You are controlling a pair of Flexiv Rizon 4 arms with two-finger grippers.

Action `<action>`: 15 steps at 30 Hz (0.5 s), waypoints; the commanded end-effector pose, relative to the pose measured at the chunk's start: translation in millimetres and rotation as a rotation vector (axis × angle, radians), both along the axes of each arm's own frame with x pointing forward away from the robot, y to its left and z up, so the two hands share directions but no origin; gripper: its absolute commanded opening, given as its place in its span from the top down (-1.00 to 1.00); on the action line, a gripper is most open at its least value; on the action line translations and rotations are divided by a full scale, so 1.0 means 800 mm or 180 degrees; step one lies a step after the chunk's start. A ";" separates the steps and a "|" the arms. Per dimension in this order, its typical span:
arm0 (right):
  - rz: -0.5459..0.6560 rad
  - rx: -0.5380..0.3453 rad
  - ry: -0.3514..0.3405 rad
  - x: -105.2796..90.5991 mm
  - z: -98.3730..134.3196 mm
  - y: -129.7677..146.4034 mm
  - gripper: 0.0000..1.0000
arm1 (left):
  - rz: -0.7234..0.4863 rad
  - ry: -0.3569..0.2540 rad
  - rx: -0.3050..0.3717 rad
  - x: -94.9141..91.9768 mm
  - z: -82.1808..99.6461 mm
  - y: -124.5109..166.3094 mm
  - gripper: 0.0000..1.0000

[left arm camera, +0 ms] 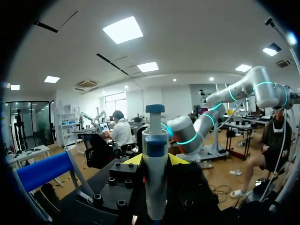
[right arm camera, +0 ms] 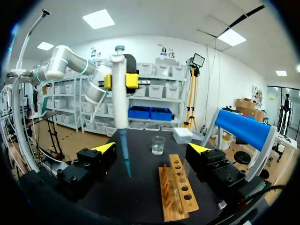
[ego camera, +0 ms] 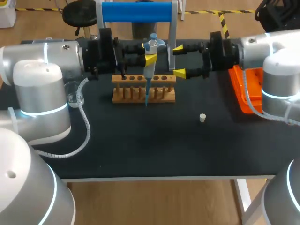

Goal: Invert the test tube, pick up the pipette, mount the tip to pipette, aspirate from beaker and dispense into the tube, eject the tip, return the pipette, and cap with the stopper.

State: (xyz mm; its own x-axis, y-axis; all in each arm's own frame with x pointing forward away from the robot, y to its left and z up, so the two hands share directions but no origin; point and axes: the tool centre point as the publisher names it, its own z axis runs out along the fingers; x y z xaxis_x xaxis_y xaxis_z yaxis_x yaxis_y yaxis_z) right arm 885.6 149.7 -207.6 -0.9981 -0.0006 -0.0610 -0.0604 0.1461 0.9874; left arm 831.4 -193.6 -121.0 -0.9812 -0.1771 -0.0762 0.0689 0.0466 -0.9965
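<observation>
the left arm (ego camera: 56, 58) comes in from the left, and the left jaws are clamped on the pipette (ego camera: 151, 63) just under its blue-and-white head. one yellow fingertip (ego camera: 151, 59) shows against the body. the pipette stands upright over the table (ego camera: 140, 145) with its blue tip (ego camera: 146, 96) mounted and pointing down along the front of the rack (ego camera: 161, 96), about at the rack's middle. in the left wrist view the pipette (left arm camera: 155, 164) fills the gap between the jaws, a yellow fingertip (left arm camera: 134, 160) pressed to it on each side.

the right arm (ego camera: 276, 65) comes in from the right. the right jaws are spread wide – one fingertip (ego camera: 178, 48) behind, the other (ego camera: 181, 73) in front – and face the pipette from near by without touching it. in the right wrist view the pipette (right arm camera: 119, 93) hangs ahead of these jaws and its tip (right arm camera: 125, 157) ends beside the long side of the rack (right arm camera: 177, 192), not in a hole. whether a tube sits in the rack i cannot tell.

the beaker (right arm camera: 158, 144) stands past the far end of the rack, on the left part of the table by the left arm (ego camera: 75, 97). the stopper (ego camera: 202, 117) lies alone on the table, nearer the front and to the right, well apart from the rack. an orange tray (ego camera: 243, 96) sits at the right edge, partly under the right arm.
</observation>
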 end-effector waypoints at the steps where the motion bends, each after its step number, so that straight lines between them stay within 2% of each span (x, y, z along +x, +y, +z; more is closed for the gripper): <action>1: 0.0072 0.0144 -0.0006 -0.016 0.009 -0.005 -1.00 | 0.0003 -0.0005 -0.0009 0.000 -0.001 0.000 1.00; 12: 0.0371 0.0379 0.0094 -0.038 0.033 0.017 -1.00 | 0.0003 -0.0005 -0.0009 0.000 -0.001 0.000 1.00; 15: 0.0439 0.0422 0.0141 -0.044 0.038 0.025 -0.91 | 0.0003 -0.0005 -0.0009 0.000 -0.001 0.000 1.00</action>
State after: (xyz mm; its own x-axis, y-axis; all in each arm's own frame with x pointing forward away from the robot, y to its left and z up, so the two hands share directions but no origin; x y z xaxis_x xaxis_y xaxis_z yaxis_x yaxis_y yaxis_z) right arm 847.3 165.6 -176.6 -0.9926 -0.1182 -0.0266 -0.0278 0.0084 0.9996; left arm 831.4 -193.6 -121.0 -0.9813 -0.1770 -0.0762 0.0689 0.0468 -0.9965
